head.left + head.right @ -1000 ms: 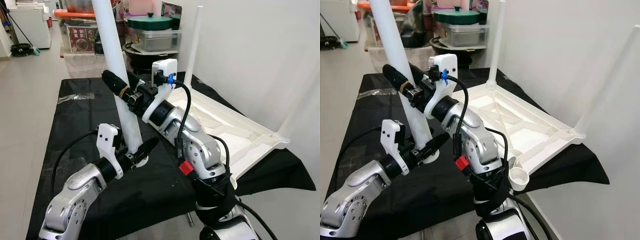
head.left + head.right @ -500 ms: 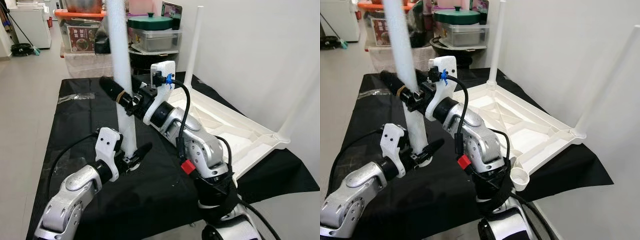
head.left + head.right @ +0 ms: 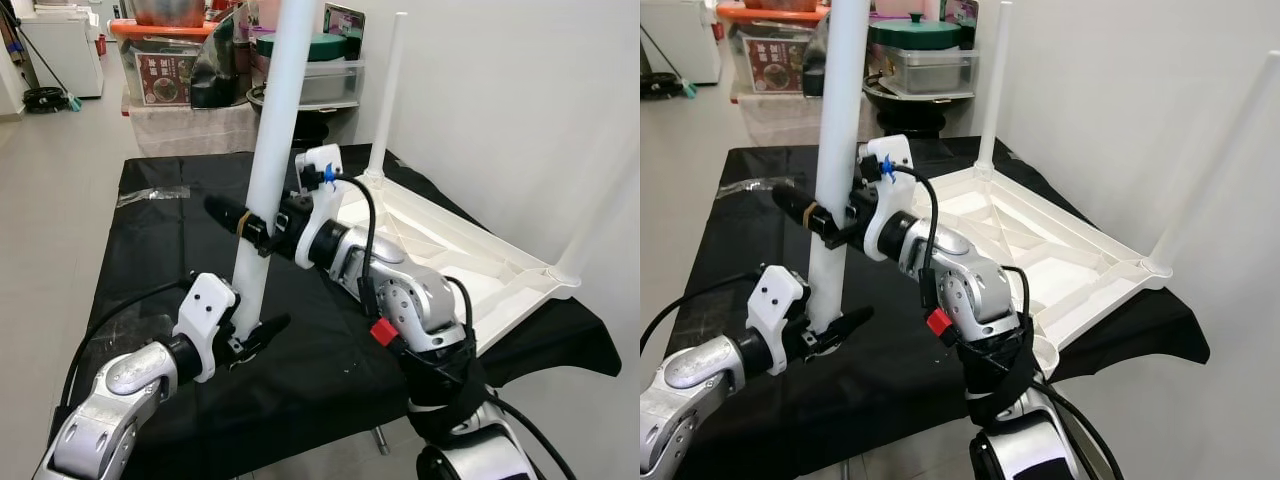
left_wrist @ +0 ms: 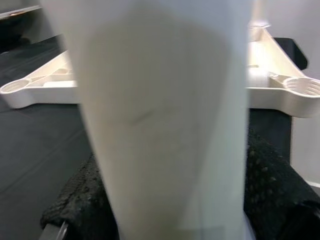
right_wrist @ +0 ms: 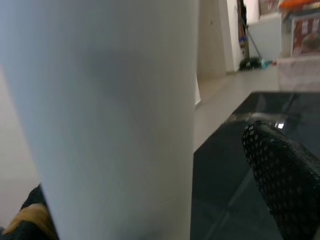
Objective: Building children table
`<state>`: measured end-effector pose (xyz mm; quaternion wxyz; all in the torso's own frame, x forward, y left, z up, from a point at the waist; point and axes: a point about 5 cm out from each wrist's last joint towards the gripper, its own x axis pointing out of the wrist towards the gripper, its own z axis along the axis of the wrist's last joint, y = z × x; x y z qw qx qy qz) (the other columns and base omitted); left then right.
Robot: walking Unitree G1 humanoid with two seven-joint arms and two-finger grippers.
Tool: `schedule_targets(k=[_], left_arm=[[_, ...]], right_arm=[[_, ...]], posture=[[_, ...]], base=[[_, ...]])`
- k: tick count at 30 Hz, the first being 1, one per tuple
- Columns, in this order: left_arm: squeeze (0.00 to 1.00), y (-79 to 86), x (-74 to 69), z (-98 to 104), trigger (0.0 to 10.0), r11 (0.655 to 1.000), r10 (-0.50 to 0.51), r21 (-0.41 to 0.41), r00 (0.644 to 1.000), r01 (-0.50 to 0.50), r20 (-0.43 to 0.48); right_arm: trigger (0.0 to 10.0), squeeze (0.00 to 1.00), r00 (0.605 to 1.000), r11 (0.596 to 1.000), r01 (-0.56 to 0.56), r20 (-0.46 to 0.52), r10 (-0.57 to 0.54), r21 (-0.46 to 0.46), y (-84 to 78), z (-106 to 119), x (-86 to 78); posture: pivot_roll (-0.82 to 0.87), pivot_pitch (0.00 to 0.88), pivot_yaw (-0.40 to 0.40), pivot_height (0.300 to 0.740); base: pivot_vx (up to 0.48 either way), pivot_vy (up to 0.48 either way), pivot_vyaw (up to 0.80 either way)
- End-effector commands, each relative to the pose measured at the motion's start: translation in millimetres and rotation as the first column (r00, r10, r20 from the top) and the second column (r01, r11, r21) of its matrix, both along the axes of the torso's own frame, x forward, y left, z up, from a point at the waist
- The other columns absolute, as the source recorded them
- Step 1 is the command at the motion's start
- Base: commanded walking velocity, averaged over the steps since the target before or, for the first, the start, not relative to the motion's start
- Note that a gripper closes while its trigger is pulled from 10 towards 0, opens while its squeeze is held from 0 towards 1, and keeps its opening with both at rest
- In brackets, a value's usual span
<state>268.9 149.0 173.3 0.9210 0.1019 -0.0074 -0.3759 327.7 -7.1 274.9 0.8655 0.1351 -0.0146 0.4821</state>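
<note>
Leg [image 3: 268,170] first: the loose white table leg stands almost upright in the centre-left of the head views, leaning slightly toward the upper right, its foot near the black cloth [image 3: 150,240] at lower left. You have it in both grippers. The left gripper [image 3: 243,338] is clamped around the leg's lower end, black fingers either side, as its wrist view confirms with the tube wedged between the pads. The right gripper [image 3: 250,222] is closed on the shaft higher up, about mid-frame.

To the right lies the upturned white tabletop [image 3: 470,265], underside up, with two legs already standing at its far corners: one [image 3: 385,95] at upper centre, another at the right edge. An empty round socket [image 3: 1040,352] sits at the near corner, lower centre of the right eye view, just beside your right arm.

That socket looks like your target, so carry the leg rightward without loosening either grasp. Keep the two grasps well apart on the shaft for leverage, bring the foot end square over the socket, and straighten the lean before pressing down; a tilted entry would likely jam or skate the tabletop across the cloth. Mind the right forearm cable [image 3: 365,225] as you swing.
</note>
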Motion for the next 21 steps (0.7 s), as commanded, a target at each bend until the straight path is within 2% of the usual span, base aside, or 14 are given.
schedule_targets(k=[1, 3, 10, 11, 12, 13, 14, 21], left_arm=[[0.0, -5.8, -3.6, 4, 10.0, 0.998, -0.051, 0.029, 0.998, 0.05, 0.034], [0.0, -6.9, -5.1, 1, 10.0, 0.996, -0.073, 0.057, 0.997, 0.071, 0.037], [0.0, -6.3, -4.5, -2, 10.0, 0.993, -0.079, 0.086, 0.996, 0.076, 0.043], [0.0, -6.3, -4.6, -2, 10.0, 0.993, -0.081, 0.086, 0.996, 0.077, 0.042], [0.0, -6.3, -4.6, -2, 10.0, 0.993, -0.081, 0.086, 0.996, 0.077, 0.042], [0.0, -6.6, -5.0, -3, 10.0, 0.993, -0.083, 0.084, 0.996, 0.079, 0.04], [0.0, -7.3, -5.4, -3, 10.0, 0.994, -0.085, 0.077, 0.996, 0.082, 0.036], [0.0, -11.0, -3.5, 2, 10.0, 0.995, -0.087, 0.047, 0.995, 0.085, 0.045]], right_arm=[[10.0, 0.0, 0.999, 1.0, -0.017, -0.033, 0.017, 0.001, 2.5, -3, -0.1], [10.0, 0.0, 0.993, 0.998, -0.06, -0.102, 0.062, 0.02, 6.8, -8, -3.2], [10.0, 0.0, 0.985, 0.997, -0.074, -0.152, 0.077, 0.021, 10.1, -13, -5.3], [9.0, 0.0, 0.985, 0.997, -0.075, -0.157, 0.077, 0.022, 10.5, -14, -5.7], [9.0, 0.0, 0.985, 0.997, -0.075, -0.157, 0.077, 0.022, 10.5, -14, -5.7], [8.4, 0.0, 0.985, 0.997, -0.073, -0.157, 0.076, 0.025, 10.9, -14, -6.1], [10.0, 0.0, 0.985, 0.997, -0.072, -0.154, 0.075, 0.024, 11.5, -14, -6.8], [10.0, 0.0, 0.994, 0.999, -0.05, -0.102, 0.048, -0.01, 13.7, -19, -9.7]], posture=[[0.1, 0.0, -0.058, 0.74], [0.1, 0.0, -0.058, 0.74], [0.1, 0.0, -0.06, 0.74], [0.1, 0.0, -0.059, 0.74], [0.1, 0.0, -0.059, 0.74], [0.1, 0.0, -0.058, 0.74], [0.1, 0.0, -0.058, 0.74], [0.1, 0.0, -0.058, 0.74]], base=[[0.0, 0.0, 0.0], [0.0, 0.0, 0.0], [0.0, 0.0, 0.0], [0.0, 0.0, 0.0], [0.0, 0.0, 0.0], [0.0, 0.0, 0.0], [0.0, 0.0, 0.0], [0.0, 0.0, 0.0]])
